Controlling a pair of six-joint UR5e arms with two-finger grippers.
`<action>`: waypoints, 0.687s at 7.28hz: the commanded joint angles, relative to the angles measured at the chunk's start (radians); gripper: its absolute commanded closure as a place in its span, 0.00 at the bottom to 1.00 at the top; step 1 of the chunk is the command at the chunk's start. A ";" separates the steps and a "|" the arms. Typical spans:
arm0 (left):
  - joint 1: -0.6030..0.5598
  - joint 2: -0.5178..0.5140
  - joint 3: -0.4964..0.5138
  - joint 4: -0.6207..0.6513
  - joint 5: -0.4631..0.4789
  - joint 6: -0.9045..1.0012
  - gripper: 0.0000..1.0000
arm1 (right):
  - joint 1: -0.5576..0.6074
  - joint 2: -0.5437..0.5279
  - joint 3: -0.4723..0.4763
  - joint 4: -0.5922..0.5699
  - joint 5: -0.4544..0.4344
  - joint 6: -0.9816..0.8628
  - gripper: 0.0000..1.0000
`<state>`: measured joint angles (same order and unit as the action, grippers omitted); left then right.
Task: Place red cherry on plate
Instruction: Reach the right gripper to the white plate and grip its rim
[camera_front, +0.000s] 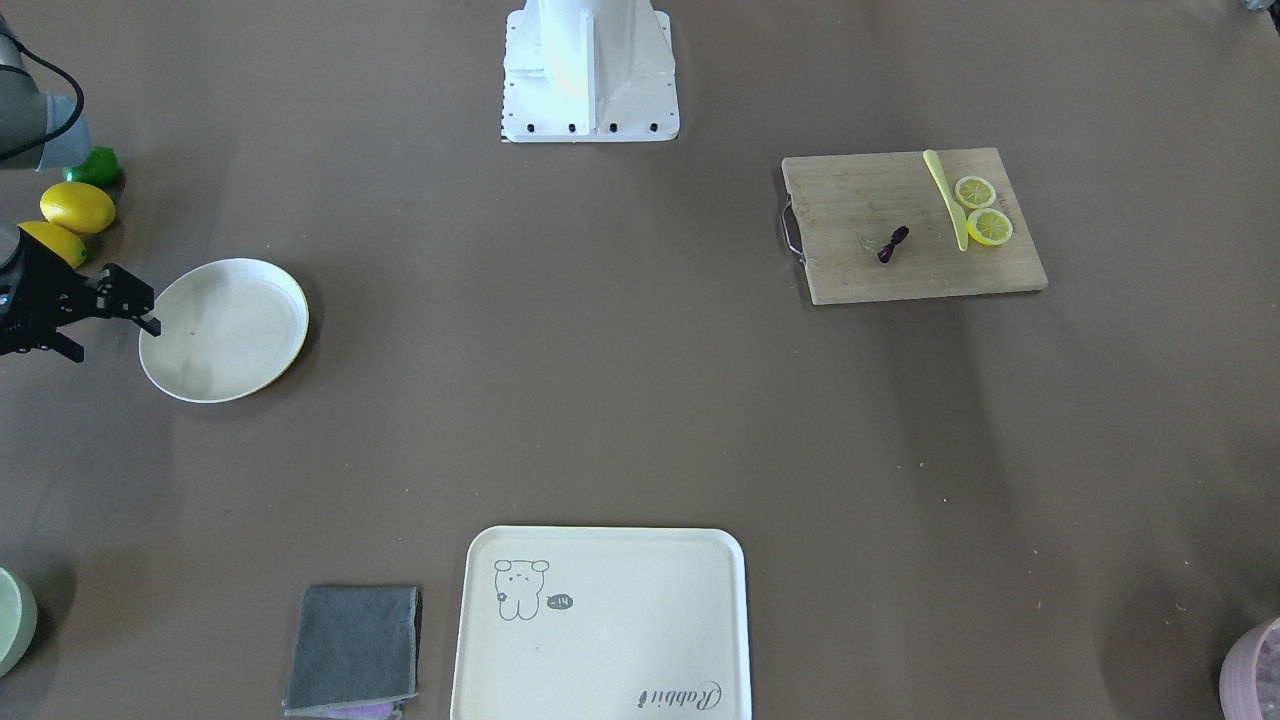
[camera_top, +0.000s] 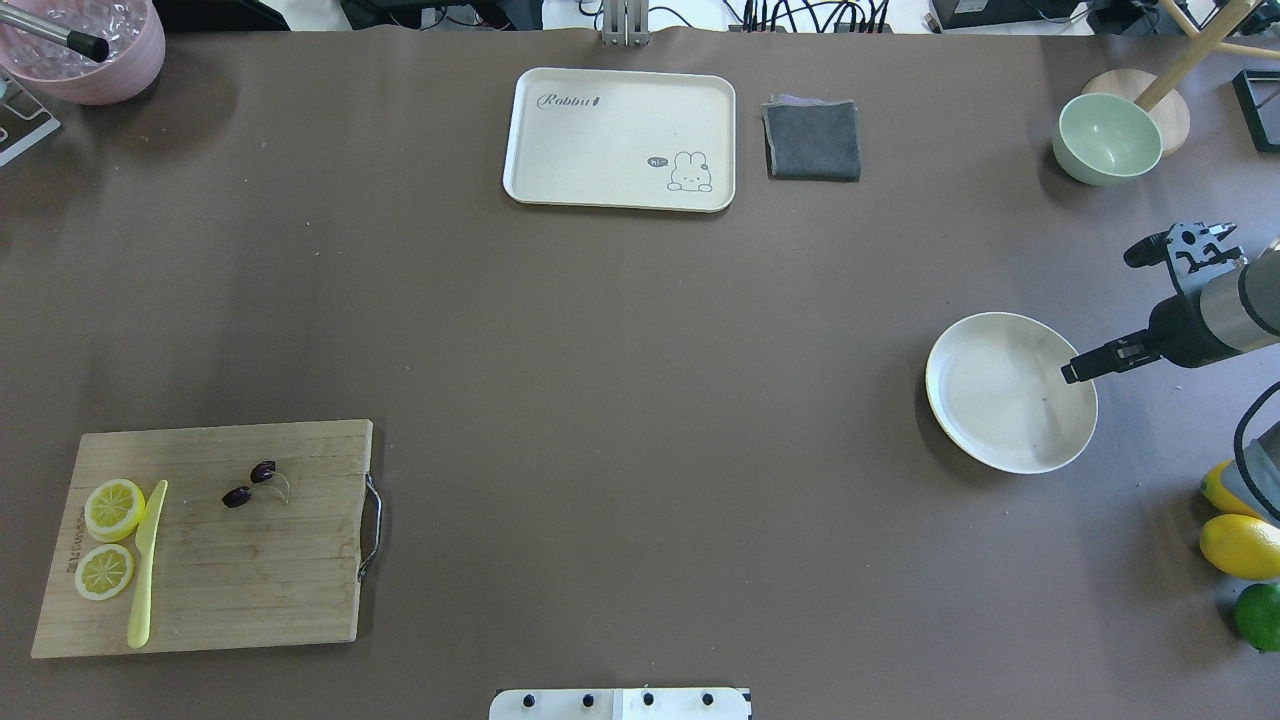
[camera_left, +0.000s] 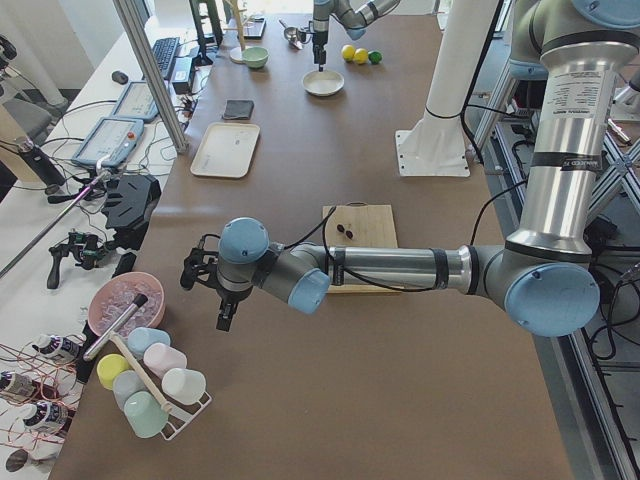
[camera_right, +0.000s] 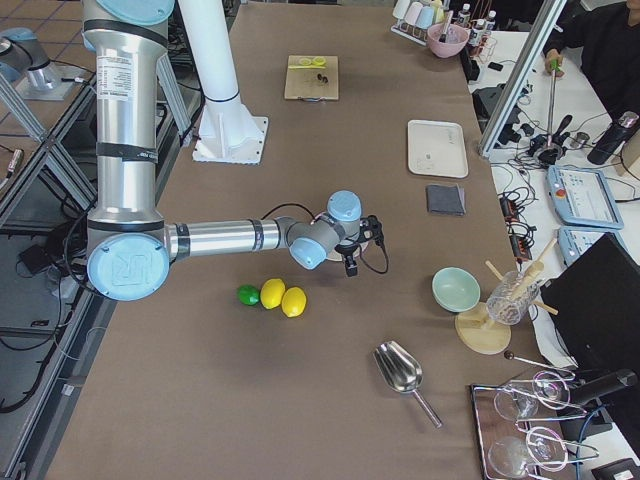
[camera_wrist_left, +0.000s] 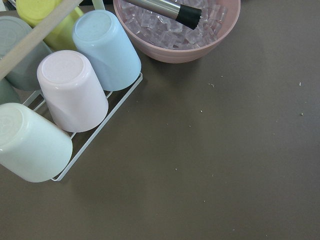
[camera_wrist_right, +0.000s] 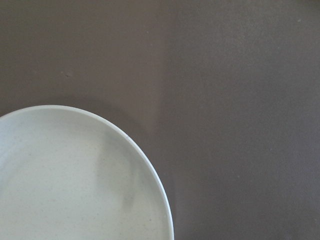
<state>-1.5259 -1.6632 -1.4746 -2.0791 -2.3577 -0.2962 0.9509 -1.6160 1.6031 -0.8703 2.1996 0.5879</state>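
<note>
The red cherry (camera_top: 250, 484), a dark maroon pair on thin stems, lies on the wooden cutting board (camera_top: 260, 590) at the table's near left; the front-facing view also shows the cherry (camera_front: 893, 243). The round cream plate (camera_top: 1000, 420) sits far to the right, empty, and its rim shows in the lower left of the right wrist view as the plate (camera_wrist_right: 75, 175). My right gripper (camera_top: 1099, 316) hangs open over the plate's outer edge with nothing between its fingers. My left gripper (camera_left: 205, 295) hovers beyond the table's left end, near the cup rack; I cannot tell whether it is open or shut.
Two lemon slices (camera_top: 112, 507) and a yellow knife (camera_top: 146, 560) share the board. A rabbit-print tray (camera_top: 620, 140) and grey cloth (camera_top: 812, 140) lie at the far edge, a green bowl (camera_top: 1107, 138) at far right. Lemons (camera_top: 1243, 545) and a lime (camera_top: 1260, 615) sit right of the plate.
</note>
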 joint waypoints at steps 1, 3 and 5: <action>0.000 -0.004 0.000 -0.001 0.000 0.002 0.02 | -0.012 0.008 -0.008 0.004 -0.004 0.026 0.87; 0.000 -0.004 -0.001 -0.001 0.000 0.002 0.02 | -0.017 0.014 -0.008 0.004 -0.018 0.038 1.00; 0.000 -0.004 -0.003 -0.001 0.000 0.002 0.02 | -0.015 0.037 -0.002 0.004 -0.021 0.105 1.00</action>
<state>-1.5263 -1.6674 -1.4759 -2.0801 -2.3577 -0.2945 0.9353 -1.5918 1.5974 -0.8665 2.1768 0.6509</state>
